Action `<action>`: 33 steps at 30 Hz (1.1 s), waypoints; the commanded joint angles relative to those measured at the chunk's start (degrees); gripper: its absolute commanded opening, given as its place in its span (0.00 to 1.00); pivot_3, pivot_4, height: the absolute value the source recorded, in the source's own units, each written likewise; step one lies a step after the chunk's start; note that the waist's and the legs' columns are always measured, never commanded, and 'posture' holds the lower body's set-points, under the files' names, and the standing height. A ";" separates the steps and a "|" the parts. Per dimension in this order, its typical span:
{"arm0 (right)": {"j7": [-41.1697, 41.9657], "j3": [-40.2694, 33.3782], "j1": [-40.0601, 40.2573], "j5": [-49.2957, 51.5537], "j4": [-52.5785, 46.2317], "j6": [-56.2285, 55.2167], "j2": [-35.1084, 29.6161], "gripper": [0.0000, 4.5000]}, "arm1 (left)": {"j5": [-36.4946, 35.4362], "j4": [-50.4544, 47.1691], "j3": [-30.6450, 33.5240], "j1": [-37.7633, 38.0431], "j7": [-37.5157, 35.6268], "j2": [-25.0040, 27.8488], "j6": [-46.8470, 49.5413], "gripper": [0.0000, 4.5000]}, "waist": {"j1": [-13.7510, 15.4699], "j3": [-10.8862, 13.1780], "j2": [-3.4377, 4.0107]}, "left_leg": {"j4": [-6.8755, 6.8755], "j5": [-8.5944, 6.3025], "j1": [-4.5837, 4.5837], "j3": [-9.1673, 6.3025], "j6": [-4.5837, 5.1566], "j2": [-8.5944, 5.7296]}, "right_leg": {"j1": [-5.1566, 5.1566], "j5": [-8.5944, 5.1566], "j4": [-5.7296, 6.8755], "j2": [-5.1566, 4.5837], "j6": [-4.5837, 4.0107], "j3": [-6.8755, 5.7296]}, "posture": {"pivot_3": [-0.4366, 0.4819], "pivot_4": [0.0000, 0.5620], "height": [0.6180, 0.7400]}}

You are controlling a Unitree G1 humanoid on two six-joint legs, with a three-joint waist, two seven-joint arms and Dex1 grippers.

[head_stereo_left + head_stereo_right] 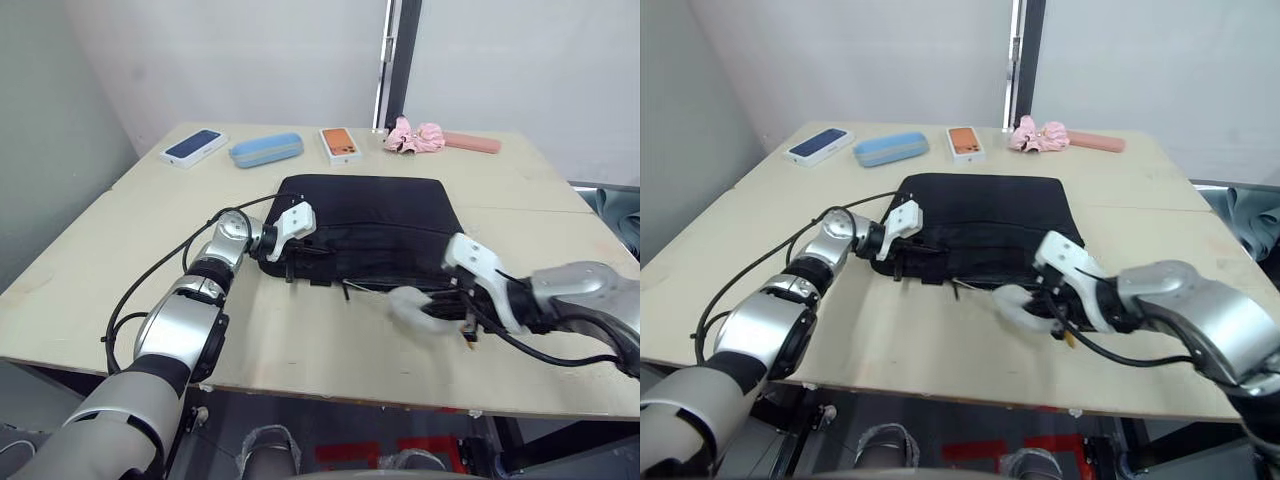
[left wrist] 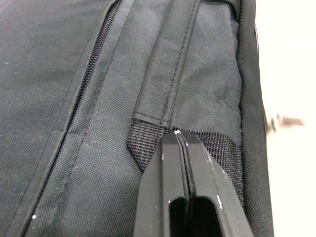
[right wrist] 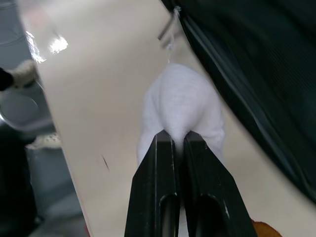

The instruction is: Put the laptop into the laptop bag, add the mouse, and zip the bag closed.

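From my head, the laptop bag point(image 1: 365, 225), flat black woven fabric, is lying at the tabletop's point(image 1: 300, 340) middle. My left gripper point(image 1: 275, 250) is pressing against the bag's near-left corner; my right gripper point(image 1: 425, 305) is hovering off its near edge, carrying a blurred white shape.

Through my left wrist, my fingers point(image 2: 180, 163) are lying clenched together, tips touching the bag's mesh patch below a stitched strap, a zipper line running beside.

Through my right wrist, my fingers point(image 3: 165, 163) are pinching a soft, rounded white cloth thing, which is held just beside the bag's edge point(image 3: 247, 64), over bare pale wood.
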 commanded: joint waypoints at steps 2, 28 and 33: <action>2.85 -8.32 5.20 -2.75 2.99 -4.77 -6.00 0.01 | 5.33 3.33 -3.39 2.80 1.08 1.09 1.26 0.00 | -0.21 -0.12 -0.03 | -0.14 0.00 0.00 0.02 0.01 -0.05 | 0.01 -0.01 -0.10 -0.03 0.05 0.01 | 0.48 0.27 1.00; -1.48 2.85 -3.62 -28.08 29.10 -21.95 -15.31 0.01 | 4.64 2.78 -3.50 2.22 -1.78 2.94 1.19 0.00 | -1.71 -0.28 0.05 | -0.36 -0.02 -0.06 0.04 0.17 -0.39 | -0.04 -0.16 -0.35 -0.20 0.30 0.02 | 0.48 0.27 1.00; -3.65 10.45 -10.07 -33.72 28.76 -21.67 -12.35 0.01 | 3.82 2.51 -2.89 1.20 -3.21 2.65 1.76 0.00 | -1.97 -0.25 0.05 | -0.40 -0.01 -0.10 0.04 0.18 -0.40 | -0.10 -0.05 -0.40 -0.20 0.12 0.01 | 0.48 0.27 1.00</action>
